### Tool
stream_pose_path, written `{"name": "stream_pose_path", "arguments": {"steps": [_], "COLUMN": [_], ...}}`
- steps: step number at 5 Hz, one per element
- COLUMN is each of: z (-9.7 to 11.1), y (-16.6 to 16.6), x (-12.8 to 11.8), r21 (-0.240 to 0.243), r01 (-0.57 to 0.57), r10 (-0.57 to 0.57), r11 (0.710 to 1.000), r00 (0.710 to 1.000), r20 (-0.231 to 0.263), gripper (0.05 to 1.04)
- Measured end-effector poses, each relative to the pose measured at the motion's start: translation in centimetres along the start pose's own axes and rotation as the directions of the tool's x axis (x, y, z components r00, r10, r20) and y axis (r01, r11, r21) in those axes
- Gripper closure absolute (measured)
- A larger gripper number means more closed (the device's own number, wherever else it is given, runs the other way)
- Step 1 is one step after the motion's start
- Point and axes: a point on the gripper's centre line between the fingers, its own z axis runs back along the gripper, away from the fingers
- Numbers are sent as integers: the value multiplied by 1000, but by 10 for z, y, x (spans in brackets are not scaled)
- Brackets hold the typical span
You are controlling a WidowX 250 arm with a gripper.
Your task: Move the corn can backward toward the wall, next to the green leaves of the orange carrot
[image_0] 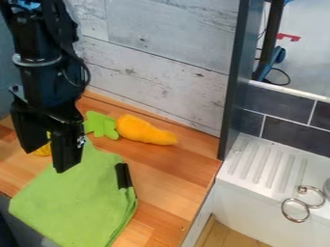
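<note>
Nearest you, the green cloth [77,202] lies on the wood counter [164,181], w/ a black strip [124,175] along its R side. Well R of the cloth, you've got metal rings [295,210] at the white sink's [248,181] edge. Your gripper [47,159] hangs by the cloth's upper L edge, fingers wide apart; can't tell if it's touching. Btwn them, just past the cloth, part of a yellow item [44,150] shows. Beyond the cloth lies an orange carrot [145,131] w/ green top, then the plank wall [168,62].
</note>
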Motion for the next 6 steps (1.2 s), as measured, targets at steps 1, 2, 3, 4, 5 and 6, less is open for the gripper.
{"name": "stream_pose_path", "arguments": {"steps": [1, 2, 3, 4, 5, 6], "z": [-3, 15, 9, -9, -21, -24], "y": [1, 47, 96, 120, 124, 121], "x": [-1, 2, 9, 25, 33, 33], "r21": [-6, 12, 2, 17, 2, -6], "r01": [-1, -151, -272, -346, -378, -414], "r10": [1, 150, 271, 344, 377, 414], "r11": [1000, 989, 962, 938, 926, 910], "r00": [1000, 988, 961, 937, 925, 909], "r20": [-19, 31, 59, 59, 54, 36], "gripper": [83, 83, 83, 83, 83, 83]}}
